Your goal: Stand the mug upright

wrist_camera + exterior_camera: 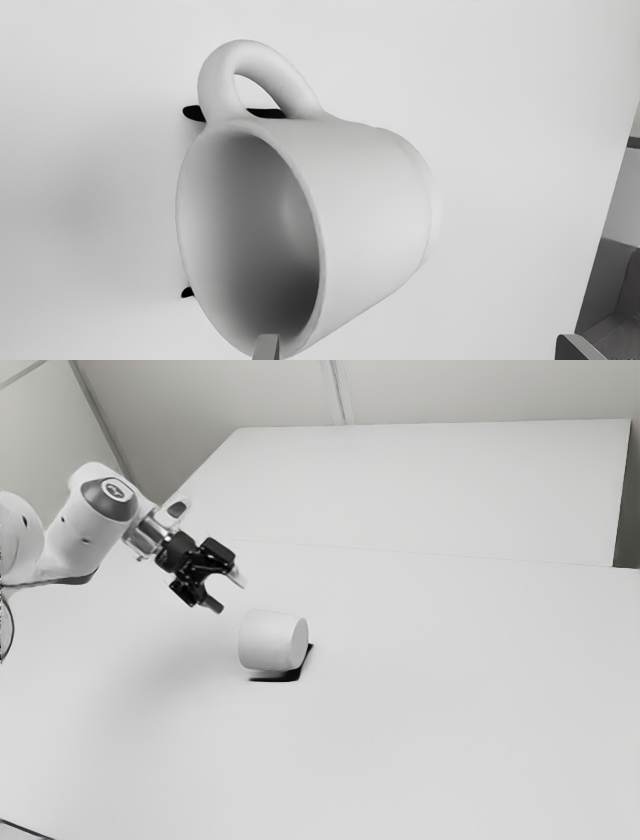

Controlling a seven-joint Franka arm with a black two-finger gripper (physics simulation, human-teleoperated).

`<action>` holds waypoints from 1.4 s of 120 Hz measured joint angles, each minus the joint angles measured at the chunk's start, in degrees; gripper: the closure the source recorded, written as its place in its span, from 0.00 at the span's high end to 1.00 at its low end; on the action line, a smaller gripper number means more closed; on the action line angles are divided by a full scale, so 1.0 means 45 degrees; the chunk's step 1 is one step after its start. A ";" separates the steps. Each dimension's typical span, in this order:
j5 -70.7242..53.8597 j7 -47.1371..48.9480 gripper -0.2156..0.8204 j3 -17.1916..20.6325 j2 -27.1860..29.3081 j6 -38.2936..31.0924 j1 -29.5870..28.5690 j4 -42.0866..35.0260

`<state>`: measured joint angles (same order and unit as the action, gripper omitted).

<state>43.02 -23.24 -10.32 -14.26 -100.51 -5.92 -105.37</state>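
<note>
In the exterior view the black gripper (pixel 230 592) hangs in the air up and to the left of the white mug (pixel 272 640), apart from it, its two fingers spread wide. The mug lies on its side on the table, its round base facing the exterior view's right. In the wrist view the mug (pixel 370 200) shows its open mouth and its looped handle, and the gripper (pixel 417 347) has its fingertips far apart with nothing held. One fingertip overlaps the mug's rim in that picture.
The white table (pixel 450 710) extends around the mug. Behind it stands a pale raised panel or surface (pixel 430 490). In the wrist view the table's edge (pixel 602 235) runs past, with grey shapes beyond it.
</note>
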 joint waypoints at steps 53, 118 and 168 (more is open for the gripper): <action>0.3364 -0.2567 0.79 0.0010 -0.1065 0.0022 -0.0279 -0.1273; 0.4643 -0.4624 0.10 0.0089 -0.1248 0.0795 -0.0346 -0.1336; 0.0810 -0.3933 0.03 0.1150 0.1217 -0.0132 -0.0273 -0.0923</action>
<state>46.66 -40.94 -5.14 -8.79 -101.10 -7.14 -109.52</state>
